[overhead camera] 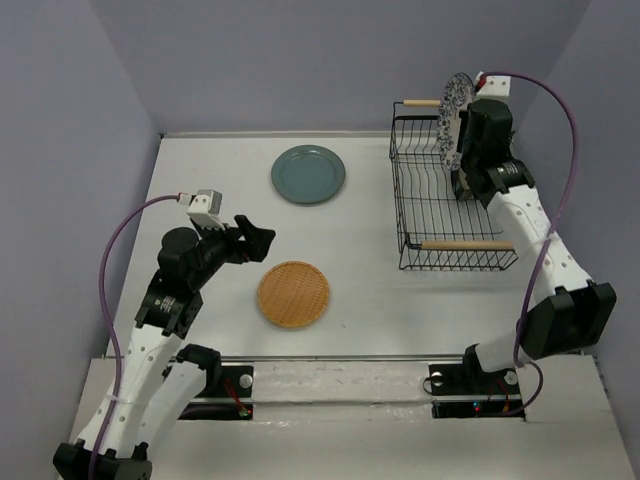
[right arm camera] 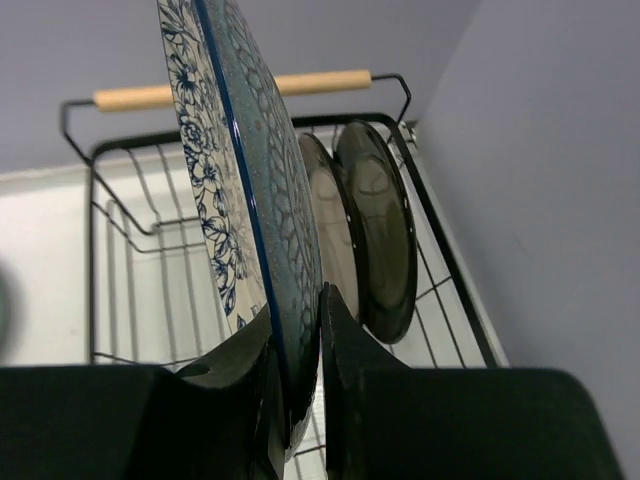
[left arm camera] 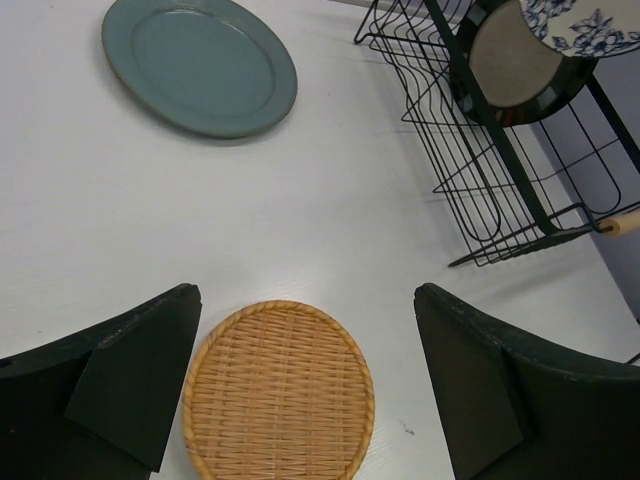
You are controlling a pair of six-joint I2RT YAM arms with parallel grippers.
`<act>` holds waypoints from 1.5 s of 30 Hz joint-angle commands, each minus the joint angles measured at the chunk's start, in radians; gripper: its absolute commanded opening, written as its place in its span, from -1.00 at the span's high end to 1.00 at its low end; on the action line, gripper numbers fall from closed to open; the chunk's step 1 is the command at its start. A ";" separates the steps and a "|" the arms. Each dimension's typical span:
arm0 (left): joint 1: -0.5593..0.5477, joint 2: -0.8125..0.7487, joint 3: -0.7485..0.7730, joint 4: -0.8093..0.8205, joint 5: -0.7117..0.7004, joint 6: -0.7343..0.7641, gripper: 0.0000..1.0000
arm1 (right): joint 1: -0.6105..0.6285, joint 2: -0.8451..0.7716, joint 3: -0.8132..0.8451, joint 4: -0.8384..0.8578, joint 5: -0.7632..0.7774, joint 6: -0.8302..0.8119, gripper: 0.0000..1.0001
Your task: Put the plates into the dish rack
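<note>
The left end effector [overhead camera: 255,237] hangs over the bench [overhead camera: 215,150] with its fingers spread wide and nothing between them. In its own wrist view [left arm camera: 308,300] the orange-tan woven plate [left arm camera: 280,390] lies flat just below the gap, not touched by either finger. The same plate sits near the front middle of the bench in the overhead view [overhead camera: 293,294]. Farther back, well apart from it, the teal plate [overhead camera: 308,174] also lies flat and untouched.

To the right stands the dish rack [overhead camera: 398,205], its near wooden handle [overhead camera: 465,244] facing the arms. The right end effector [overhead camera: 462,172] is over the rack's far right part, clamped on the near rim of the floral plate [overhead camera: 455,110], which it holds on edge. The wrist view shows both fingers pinching that rim [right arm camera: 297,330], with the plate [right arm camera: 225,200] upright ahead of them. Its bottom edge has not yet met the wires.

Just beyond it, two dark-rimmed plates [right arm camera: 375,240] stand on edge inside the rack, near its right wall.

By my reading the job is about half done: two plates are racked, a third is held at the rack and not let go, and the teal and woven plates remain to be collected.
</note>
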 commanded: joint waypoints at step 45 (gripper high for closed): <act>-0.104 0.008 0.017 -0.001 -0.100 0.060 -0.98 | -0.086 0.371 0.048 0.169 0.044 -0.029 0.86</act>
